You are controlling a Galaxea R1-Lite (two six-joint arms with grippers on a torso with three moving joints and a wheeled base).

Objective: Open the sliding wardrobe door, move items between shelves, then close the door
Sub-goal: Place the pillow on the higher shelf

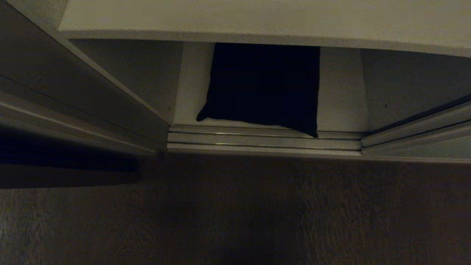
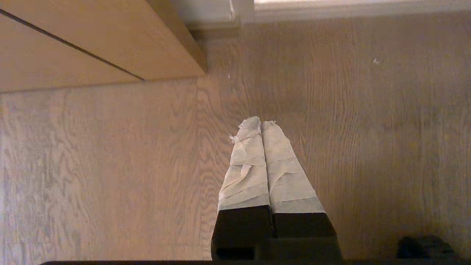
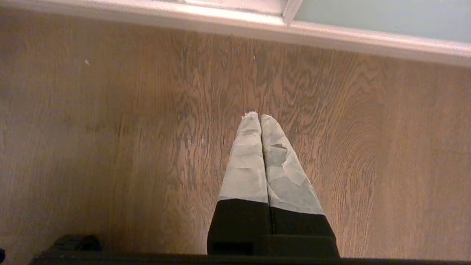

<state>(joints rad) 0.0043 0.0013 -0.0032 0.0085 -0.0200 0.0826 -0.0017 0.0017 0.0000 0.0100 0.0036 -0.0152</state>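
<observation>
The wardrobe stands open in the head view. A black cushion lies on the off-white bottom shelf [image 1: 340, 92], one corner hanging over the floor track [image 1: 265, 141]. Another off-white shelf [image 1: 257, 18] spans above it. The sliding wardrobe door [image 1: 438, 147] is pushed to the right; its pale grey-green panel [image 3: 382, 18] also shows in the right wrist view. My left gripper [image 2: 261, 123] and right gripper [image 3: 260, 117] are both shut with nothing between them. They hang over the wood floor in front of the wardrobe, outside the head view. No other cushions show.
A brown wooden panel [image 2: 92, 44] juts out at the left of the opening, also seen as a dark slab [image 1: 73, 106]. Wood-grain floor [image 1: 279, 213] stretches in front of the track. The door's light frame [image 3: 331, 35] runs along the floor edge.
</observation>
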